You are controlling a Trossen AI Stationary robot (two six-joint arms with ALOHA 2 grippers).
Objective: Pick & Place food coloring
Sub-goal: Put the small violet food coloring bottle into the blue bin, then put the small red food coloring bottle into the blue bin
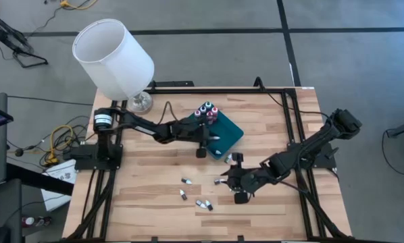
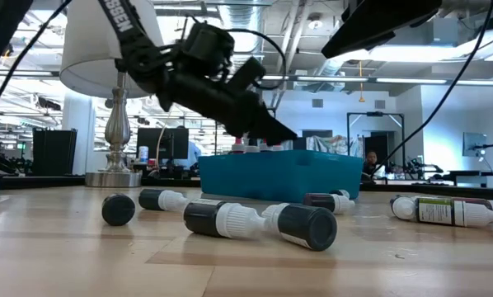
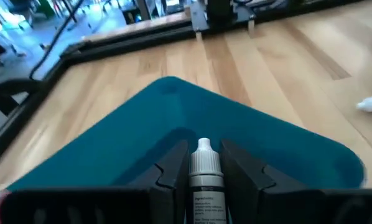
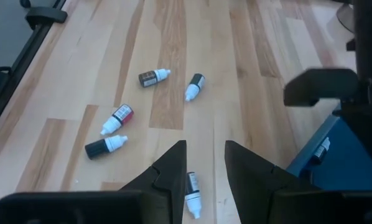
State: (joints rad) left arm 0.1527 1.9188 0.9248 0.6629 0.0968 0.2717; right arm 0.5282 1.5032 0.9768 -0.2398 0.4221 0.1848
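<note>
Bottle [image 3: 204, 180] between left end effector [image 3: 201, 165] fingers

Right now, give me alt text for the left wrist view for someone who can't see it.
The left gripper holds a white-capped dropper bottle upright between its dark fingers, over the teal tray. Beyond the tray lie the wooden table and its black frame.

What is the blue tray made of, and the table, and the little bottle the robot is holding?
The tray looks like matte teal plastic: smooth, evenly coloured, no shine. The table looks like pale wood, with planks and grain lines showing. The bottle in the left gripper seems plastic, with a whitish ribbed cap and a printed paper-like label.
</note>
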